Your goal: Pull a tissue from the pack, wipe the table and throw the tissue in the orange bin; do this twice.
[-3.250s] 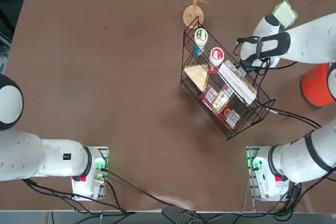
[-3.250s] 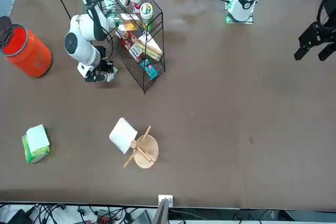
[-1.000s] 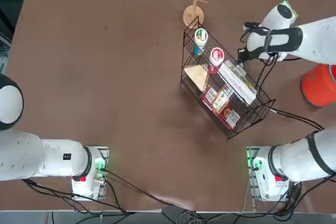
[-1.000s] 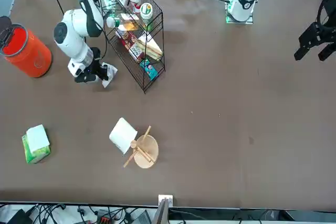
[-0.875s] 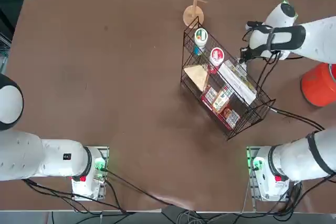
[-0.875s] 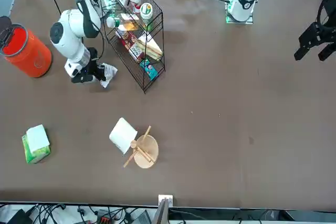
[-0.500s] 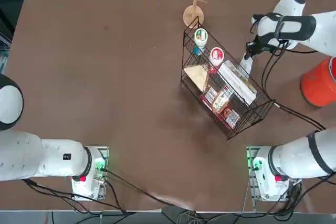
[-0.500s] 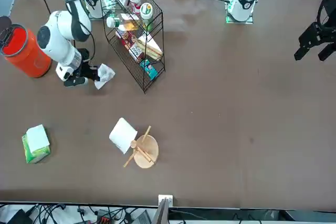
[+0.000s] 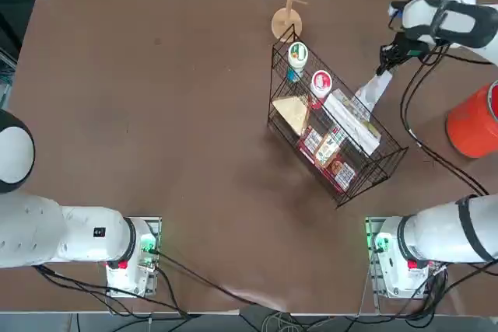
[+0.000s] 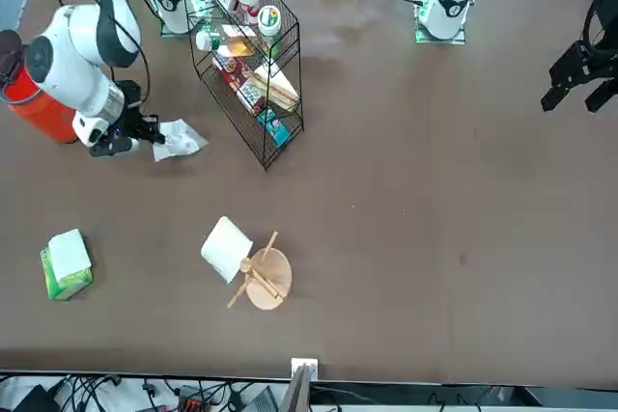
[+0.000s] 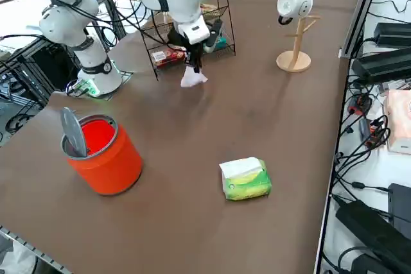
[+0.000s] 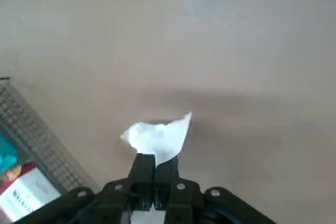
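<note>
My right gripper [image 9: 387,64] [image 10: 145,132] [image 11: 194,62] is shut on a crumpled white tissue [image 9: 373,89] [image 10: 177,140] [image 11: 192,78] [image 12: 157,137]. The tissue hangs from the fingertips well above the brown table [image 9: 156,114], beside the wire basket. The orange bin [image 9: 471,126] [image 10: 39,108] [image 11: 103,152] stands open near the table's right edge, some way from the gripper; my arm partly covers it in the front view. The yellow-green pack [image 10: 66,262] [image 11: 245,178] lies at the far right, white tissue showing on top. My arm hides it in the top view.
A black wire basket [image 9: 334,126] [image 11: 186,30] of packets and bottles stands close beside the gripper. A wooden stand with a white mug [image 9: 288,21] [image 10: 249,272] [image 11: 294,30] sits at the far edge. A cable trails from my arm over the table.
My right gripper has carried the tissue away from the basket's side, toward the table's far right, and has risen. The pack and the bin have not moved.
</note>
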Available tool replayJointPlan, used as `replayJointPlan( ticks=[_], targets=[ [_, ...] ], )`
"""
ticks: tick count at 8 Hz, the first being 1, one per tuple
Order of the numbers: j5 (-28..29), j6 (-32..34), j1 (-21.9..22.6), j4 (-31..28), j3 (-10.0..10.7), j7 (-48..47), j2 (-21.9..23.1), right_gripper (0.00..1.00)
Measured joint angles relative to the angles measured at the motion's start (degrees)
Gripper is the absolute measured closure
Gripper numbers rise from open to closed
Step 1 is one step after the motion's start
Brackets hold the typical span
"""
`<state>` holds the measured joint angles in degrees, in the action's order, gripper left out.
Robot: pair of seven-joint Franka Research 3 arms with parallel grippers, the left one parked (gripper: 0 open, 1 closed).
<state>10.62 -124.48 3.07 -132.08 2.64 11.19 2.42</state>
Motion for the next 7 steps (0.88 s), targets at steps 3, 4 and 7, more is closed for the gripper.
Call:
replayJointPlan(
  ticks=[3, 4, 7],
  targets=[
    [-4.1, 18.43, -4.63, 12.01, 0.12, 0.0, 2.62, 0.98],
    [-4.8, 21.25, -5.71, 14.86, 0.17, 0.0, 2.71, 0.98],
    [-11.6, 28.07, -9.17, 21.05, 0.23, 0.02, 2.6, 0.98]
  ],
)
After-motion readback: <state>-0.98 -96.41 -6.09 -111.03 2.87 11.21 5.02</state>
